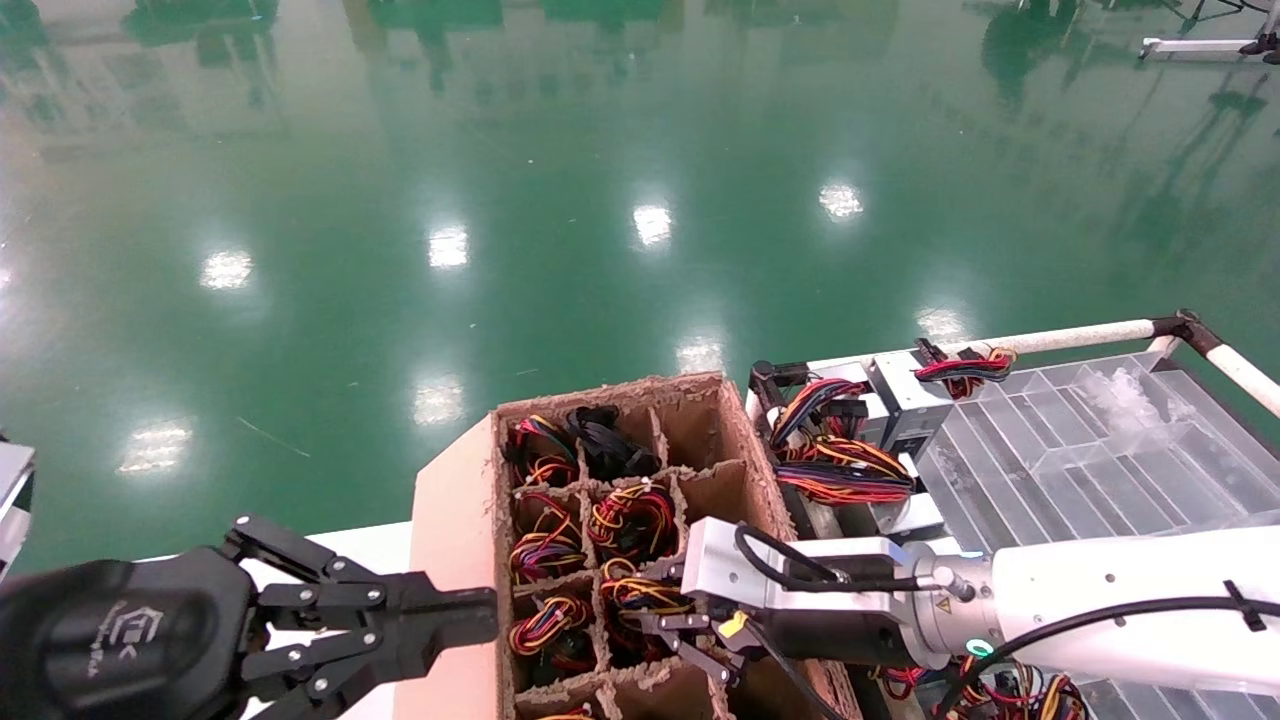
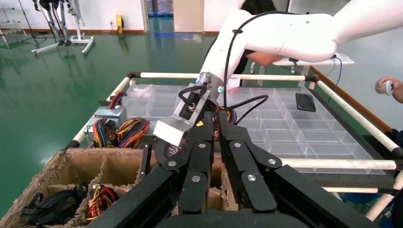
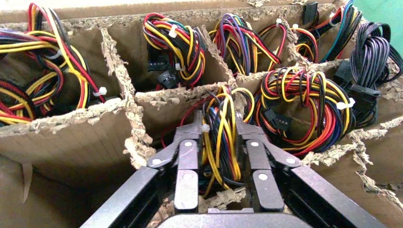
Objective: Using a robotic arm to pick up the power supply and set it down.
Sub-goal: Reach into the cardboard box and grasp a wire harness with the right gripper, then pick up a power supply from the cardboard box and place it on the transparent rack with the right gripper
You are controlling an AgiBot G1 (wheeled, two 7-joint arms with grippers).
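Right tool: my right tool (image 3: pixel 219 142) sits in a middle cell of the cardboard divider box (image 1: pixel 455 540), fingers closing around the wire bundle (image 3: pixel 221 137) of the power supply (image 1: pixel 640 597).
Power supply: down in that cell, its grey body hidden; only wires show.
Doing it well: I judge a straight vertical lift is best, slow, so connectors clear the ragged dividers.
Set-down: likely the clear tray (image 1: pixel 1090 450) at 2 o'clock.
Left tool: my left tool (image 1: pixel 440 615) is pinched shut, empty, against the box's 9 o'clock wall.

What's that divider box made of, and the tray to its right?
The divider box looks like brown corrugated cardboard: matte, with frayed, torn cell edges. The tray looks like clear, glossy plastic with moulded compartments. The right pincer straddles a wire bundle.
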